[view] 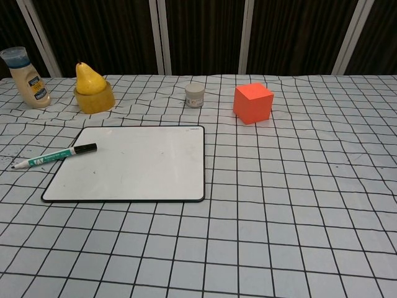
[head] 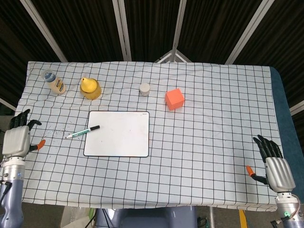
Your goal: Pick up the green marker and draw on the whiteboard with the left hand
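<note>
The green marker (head: 82, 132) (view: 54, 156) lies with its black cap on the left edge of the whiteboard (head: 118, 137) (view: 133, 167) and its body out on the cloth. My left hand (head: 19, 137) hovers at the table's left edge, well left of the marker, fingers spread and holding nothing. My right hand (head: 272, 164) sits at the near right corner, fingers apart, also holding nothing. Neither hand shows in the chest view.
Along the far side stand a small bottle (head: 54, 82) (view: 25, 77), a yellow pear in a yellow bowl (head: 90, 88) (view: 93, 89), a small white jar (head: 144, 89) (view: 195, 95) and an orange cube (head: 175, 99) (view: 253, 103). A checked cloth (head: 213, 123) covers the table.
</note>
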`<act>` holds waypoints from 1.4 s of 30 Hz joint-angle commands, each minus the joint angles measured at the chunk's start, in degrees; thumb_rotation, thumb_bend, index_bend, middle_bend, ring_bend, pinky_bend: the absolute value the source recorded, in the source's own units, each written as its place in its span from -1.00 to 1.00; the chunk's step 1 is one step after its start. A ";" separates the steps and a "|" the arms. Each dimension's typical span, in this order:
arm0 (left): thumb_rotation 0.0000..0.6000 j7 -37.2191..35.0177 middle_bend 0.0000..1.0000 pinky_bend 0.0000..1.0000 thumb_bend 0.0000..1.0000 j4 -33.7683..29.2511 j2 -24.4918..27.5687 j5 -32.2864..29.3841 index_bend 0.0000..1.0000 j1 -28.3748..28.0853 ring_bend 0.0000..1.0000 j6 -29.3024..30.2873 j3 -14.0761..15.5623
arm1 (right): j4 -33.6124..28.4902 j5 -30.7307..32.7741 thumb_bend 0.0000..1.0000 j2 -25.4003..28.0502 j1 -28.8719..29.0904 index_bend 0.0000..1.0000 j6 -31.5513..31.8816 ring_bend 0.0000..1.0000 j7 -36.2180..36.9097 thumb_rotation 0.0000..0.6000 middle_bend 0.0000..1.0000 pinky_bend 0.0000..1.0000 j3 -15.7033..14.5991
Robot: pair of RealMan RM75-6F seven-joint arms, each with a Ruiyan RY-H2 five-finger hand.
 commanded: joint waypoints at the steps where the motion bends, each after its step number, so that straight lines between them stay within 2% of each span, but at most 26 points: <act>1: 1.00 9.21 -1.00 -1.00 -0.24 1.06 -5.10 -9.15 -0.25 -6.67 -1.00 -2.82 -3.31 | -0.09 0.13 -0.35 0.15 0.10 -1.00 -0.24 -1.00 0.48 1.00 -1.00 -1.00 0.05; 7: 1.00 16.25 -1.00 -1.00 -0.19 5.25 -10.94 -16.32 -0.22 -11.89 -1.00 -2.63 -4.32 | -0.17 0.24 -0.35 0.42 0.24 -1.00 -0.70 -1.00 1.32 1.00 -1.00 -1.00 0.02; 16: 1.00 19.04 -1.00 -1.00 -0.11 11.52 -18.68 -22.97 -0.20 -16.22 -1.00 -3.36 -4.22 | -0.38 0.08 -0.35 0.69 0.51 -1.00 -1.34 -1.00 2.27 1.00 -1.00 -1.00 -0.16; 27: 1.00 18.83 -1.00 -1.00 -0.08 17.77 -23.94 -25.84 -0.16 -18.80 -1.00 -3.96 -4.42 | -0.64 0.29 -0.35 0.90 0.61 -1.00 -1.67 -1.00 2.87 1.00 -1.00 -1.00 -0.17; 42: 1.00 18.91 -1.00 -1.00 -0.04 23.15 -27.40 -26.93 -0.13 -20.48 -1.00 -4.48 -3.87 | -0.81 0.32 -0.35 1.04 0.57 -1.00 -1.64 -1.00 3.02 1.00 -1.00 -1.00 -0.21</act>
